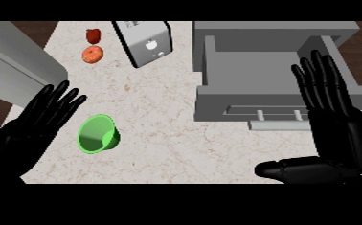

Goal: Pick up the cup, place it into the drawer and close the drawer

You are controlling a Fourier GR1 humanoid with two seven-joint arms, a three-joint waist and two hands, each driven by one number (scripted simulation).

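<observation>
A green cup (97, 133) lies on the marble counter at the lower left, its mouth turned toward me and to the left. My left hand (37, 123) is open just left of the cup, fingers straight and pointing up-right, not touching it. A grey drawer (205, 71) stands pulled open at the right, its inside bare, with a handle (279, 115) on its front. My right hand (329, 109) is open over the drawer's right side, fingers up and thumb stretched left along the bottom.
A grey toaster-like box (146, 42) stands at the top centre. An orange fruit (93, 54) and a dark red one (93, 35) lie to its left. A grey appliance (21, 68) fills the left edge.
</observation>
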